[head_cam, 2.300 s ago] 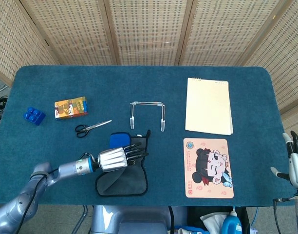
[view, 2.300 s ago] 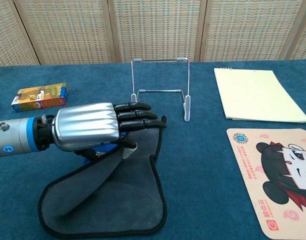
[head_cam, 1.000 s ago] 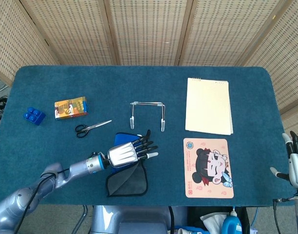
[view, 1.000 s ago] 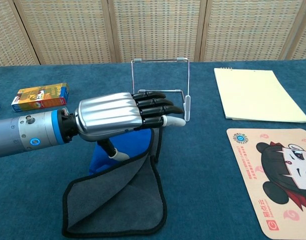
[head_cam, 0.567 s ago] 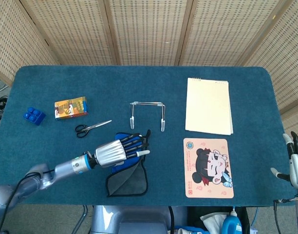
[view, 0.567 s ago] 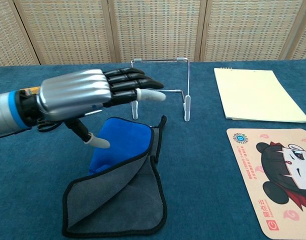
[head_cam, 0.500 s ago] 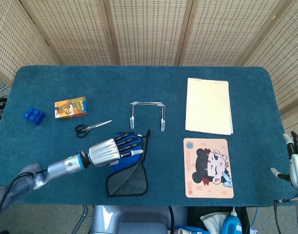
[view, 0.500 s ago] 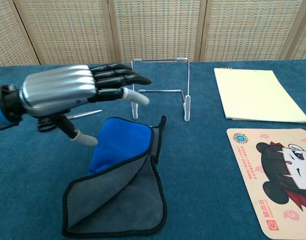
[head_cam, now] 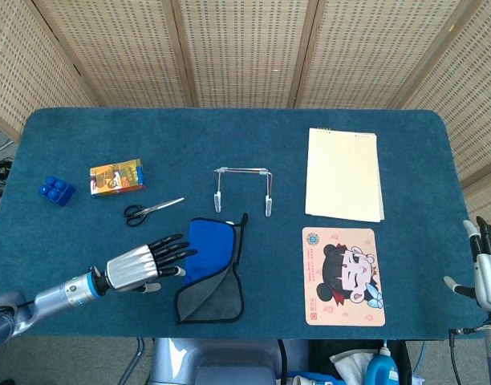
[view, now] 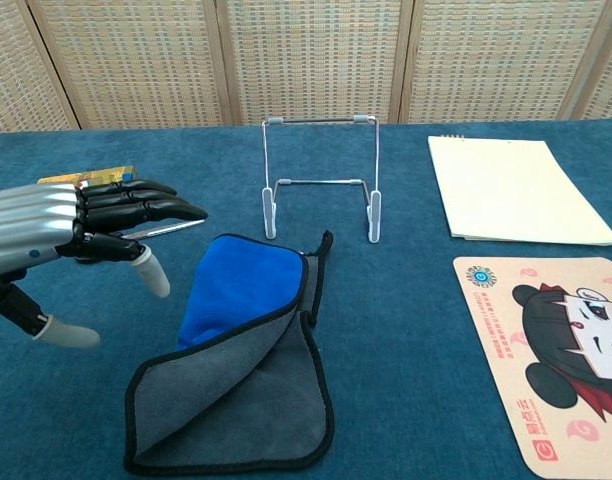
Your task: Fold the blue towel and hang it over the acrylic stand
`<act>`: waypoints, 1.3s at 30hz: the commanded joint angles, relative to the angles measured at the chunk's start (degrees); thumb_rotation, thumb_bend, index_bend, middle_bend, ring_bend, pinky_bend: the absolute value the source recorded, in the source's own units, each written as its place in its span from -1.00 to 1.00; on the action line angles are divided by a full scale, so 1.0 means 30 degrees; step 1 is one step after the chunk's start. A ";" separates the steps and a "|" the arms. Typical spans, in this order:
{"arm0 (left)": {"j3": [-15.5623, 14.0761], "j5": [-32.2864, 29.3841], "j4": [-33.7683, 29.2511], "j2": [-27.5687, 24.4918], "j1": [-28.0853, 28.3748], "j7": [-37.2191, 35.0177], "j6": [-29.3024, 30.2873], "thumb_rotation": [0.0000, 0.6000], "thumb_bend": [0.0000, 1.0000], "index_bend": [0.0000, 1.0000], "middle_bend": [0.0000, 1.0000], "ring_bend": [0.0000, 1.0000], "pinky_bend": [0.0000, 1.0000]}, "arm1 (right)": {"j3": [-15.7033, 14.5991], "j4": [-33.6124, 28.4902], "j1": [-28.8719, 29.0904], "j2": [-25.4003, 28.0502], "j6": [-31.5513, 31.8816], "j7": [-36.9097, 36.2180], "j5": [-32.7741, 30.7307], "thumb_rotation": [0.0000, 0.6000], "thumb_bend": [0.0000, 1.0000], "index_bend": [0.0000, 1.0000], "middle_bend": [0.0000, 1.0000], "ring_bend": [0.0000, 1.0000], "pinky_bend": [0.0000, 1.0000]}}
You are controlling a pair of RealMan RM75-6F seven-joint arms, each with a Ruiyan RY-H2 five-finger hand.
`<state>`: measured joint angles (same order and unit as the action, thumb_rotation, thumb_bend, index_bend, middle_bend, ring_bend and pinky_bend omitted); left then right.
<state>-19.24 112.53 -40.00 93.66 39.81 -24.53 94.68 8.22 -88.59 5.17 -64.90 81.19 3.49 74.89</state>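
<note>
The blue towel (view: 248,345) lies on the worktop (head_cam: 229,136) in a loose, uneven fold, its grey underside flapped over the near half and the blue face showing at the far half, just in front of the acrylic stand (view: 321,178) and apart from it. The left robot hand (view: 61,232) hovers just left of the towel with fingers stretched out and spread, holding nothing; the right robot hand (head_cam: 486,269) waits off the worktop's right edge, fingers upright and apart, also empty. The fold looks slack and crooked, so a grasp at one corner would likely let the layers slide open, and a lopsided drape over the thin top bar could slip off or tip the light stand. Scissors (head_cam: 152,210) and a small carton (head_cam: 116,177) lie left of the stand, a notepad (head_cam: 344,173) and a cartoon mat (head_cam: 343,275) to the right. The worktop is covered in teal cloth, with woven screens (head_cam: 245,48) behind.
</note>
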 commanded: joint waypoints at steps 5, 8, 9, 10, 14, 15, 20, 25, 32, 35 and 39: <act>-0.0021 0.0290 0.1034 0.0968 -0.0582 -0.0635 0.0177 1.00 -0.58 -0.25 -1.00 -1.00 -1.00 | 0.0021 0.0049 -0.0023 0.0026 -0.0072 -0.0100 -0.0117 1.00 -1.00 -1.00 -1.00 -1.00 -1.00; 0.0026 0.0431 0.1387 0.1526 -0.0649 -0.0564 0.0058 1.00 -0.58 -0.21 -1.00 -1.00 -1.00 | 0.0033 0.0115 -0.0010 0.0015 -0.0105 -0.0184 -0.0122 1.00 -1.00 -1.00 -1.00 -1.00 -1.00; 0.0020 0.0479 0.1479 0.1655 -0.0659 -0.0569 0.0019 1.00 -0.57 -0.21 -1.00 -1.00 -1.00 | 0.0033 0.0112 -0.0011 0.0021 -0.0106 -0.0198 -0.0117 1.00 -1.00 -1.00 -1.00 -1.00 -1.00; 0.0011 0.0513 0.1534 0.1731 -0.0665 -0.0582 -0.0006 1.00 -0.57 -0.20 -1.00 -1.00 -1.00 | 0.0033 0.0114 -0.0011 0.0023 -0.0108 -0.0205 -0.0116 1.00 -1.00 -1.00 -1.00 -1.00 -1.00; -0.0045 0.0666 0.1851 0.2035 -0.0719 -0.0645 -0.0091 1.00 -0.56 -0.19 -1.00 -1.00 -1.00 | 0.0047 0.0118 -0.0031 0.0043 -0.0090 -0.0242 -0.0141 1.00 -1.00 -1.00 -1.00 -1.00 -1.00; -0.0030 0.0678 0.1949 0.2101 -0.0741 -0.0638 -0.0081 1.00 -0.55 -0.19 -1.00 -1.00 -1.00 | 0.0049 0.0130 -0.0035 0.0047 -0.0097 -0.0257 -0.0154 1.00 -1.00 -1.00 -1.00 -1.00 -1.00; 0.0169 0.0670 0.2355 0.2611 -0.0761 -0.0502 -0.0137 1.00 -0.48 -0.09 -1.00 -1.00 -1.00 | 0.0059 0.0222 -0.0011 0.0017 -0.0193 -0.0285 -0.0224 1.00 -1.00 -1.00 -1.00 -1.00 -1.00; 0.0170 0.0710 0.2517 0.2866 -0.0730 -0.0409 -0.0436 1.00 -0.36 -0.01 -1.00 -1.00 -1.00 | 0.0023 0.0246 0.0012 -0.0020 -0.0234 -0.0215 -0.0190 1.00 -1.00 -1.00 -1.00 -1.00 -1.00; 0.0107 0.0886 0.2447 0.3038 -0.0681 -0.0078 -0.0558 1.00 -0.22 0.13 -1.00 -1.00 -1.00 | 0.0042 0.0211 -0.0020 0.0004 -0.0168 -0.0255 -0.0186 1.00 -1.00 -1.00 -1.00 -1.00 -1.00; 0.0206 0.0887 0.2300 0.3099 -0.0593 0.0051 -0.0550 1.00 -0.07 0.22 -1.00 -1.00 -1.00 | 0.0040 0.0184 -0.0025 0.0025 -0.0147 -0.0271 -0.0155 1.00 -1.00 -1.00 -1.00 -1.00 -1.00; 0.0378 0.0932 0.2068 0.3180 -0.0399 0.0413 -0.0490 1.00 0.02 0.26 -1.00 -1.00 -1.00 | 0.0032 0.0151 -0.0034 0.0045 -0.0129 -0.0301 -0.0117 1.00 -1.00 -1.00 -1.00 -1.00 -1.00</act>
<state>-18.29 115.27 -33.57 103.08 38.42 -23.56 93.12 8.32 -88.13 5.07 -64.77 80.80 2.59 74.54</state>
